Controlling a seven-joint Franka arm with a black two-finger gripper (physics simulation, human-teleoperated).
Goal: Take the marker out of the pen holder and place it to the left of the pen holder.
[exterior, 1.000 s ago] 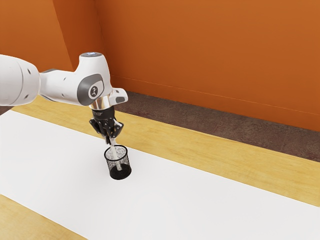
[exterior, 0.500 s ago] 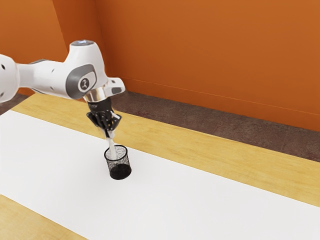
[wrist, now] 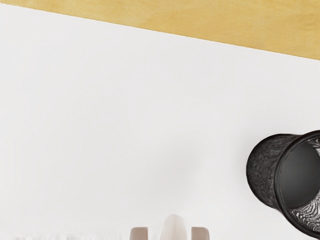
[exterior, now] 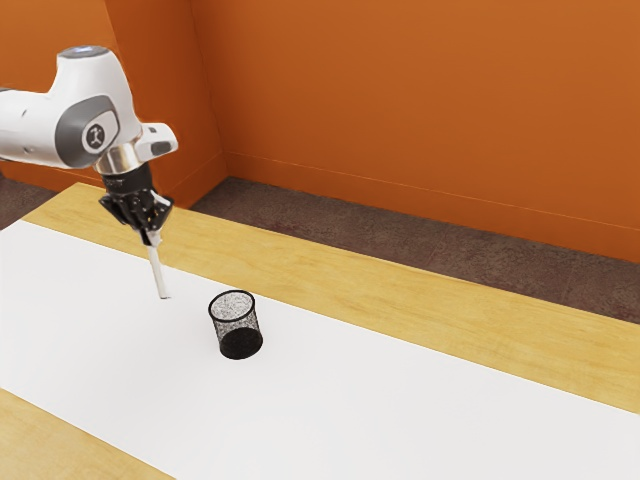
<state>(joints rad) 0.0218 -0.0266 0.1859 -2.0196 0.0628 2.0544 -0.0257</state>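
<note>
Tool (exterior: 151, 238) gripping marker (exterior: 157, 272) over white surface (exterior: 400, 410); wood edging (exterior: 330, 285), orange wall (exterior: 420, 100), dark floor (exterior: 400, 238).

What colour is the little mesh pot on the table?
The mesh pot is black, rim and all; it shows best in the wrist view.

Arm (exterior: 30, 128) comes in from the exterior view's left, approx. horiz., then bends down at the white wrist (exterior: 95, 105). Black gripper (exterior: 151, 239) hangs below, pointing down w/ a slight tilt, tips angled twd. the exterior view's right. Fingers are drawn in & gripping; pads (wrist: 200, 233) face each other, 1 per side.
</note>
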